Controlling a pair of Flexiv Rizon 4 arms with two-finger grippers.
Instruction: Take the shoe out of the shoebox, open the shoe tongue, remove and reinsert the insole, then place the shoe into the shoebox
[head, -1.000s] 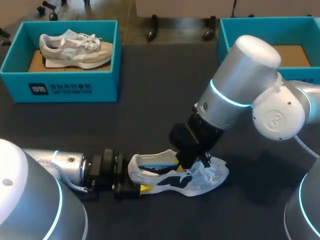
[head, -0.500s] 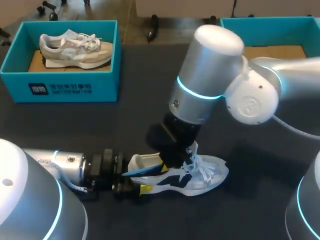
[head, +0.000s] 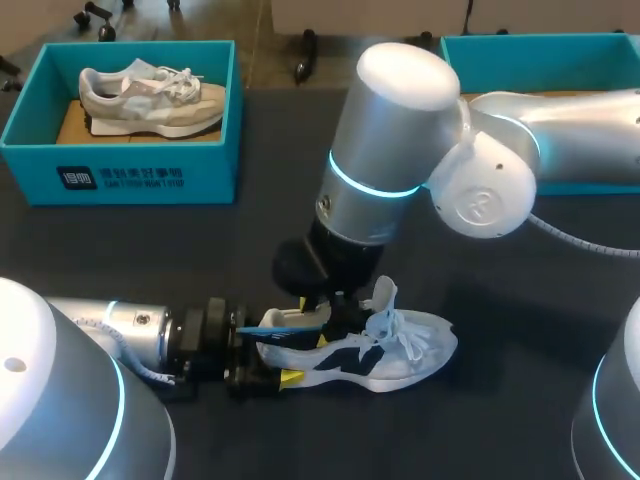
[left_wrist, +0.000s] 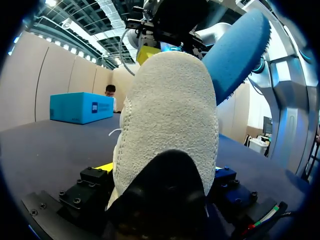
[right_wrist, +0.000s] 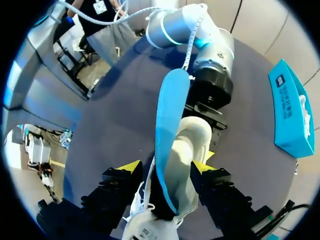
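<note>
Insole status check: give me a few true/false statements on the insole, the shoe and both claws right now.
1. The blue insole sticks partly out of the white shoe. True.
2. The left claw holds that shoe by its toe. False: it is open around the heel.
3. The left shoebox is empty. False: a grey sneaker lies in it.
4. The right claw is over the shoe's heel opening, with the insole rising past it. True.
5. The white shoe rests on the table, outside the boxes. True.
</note>
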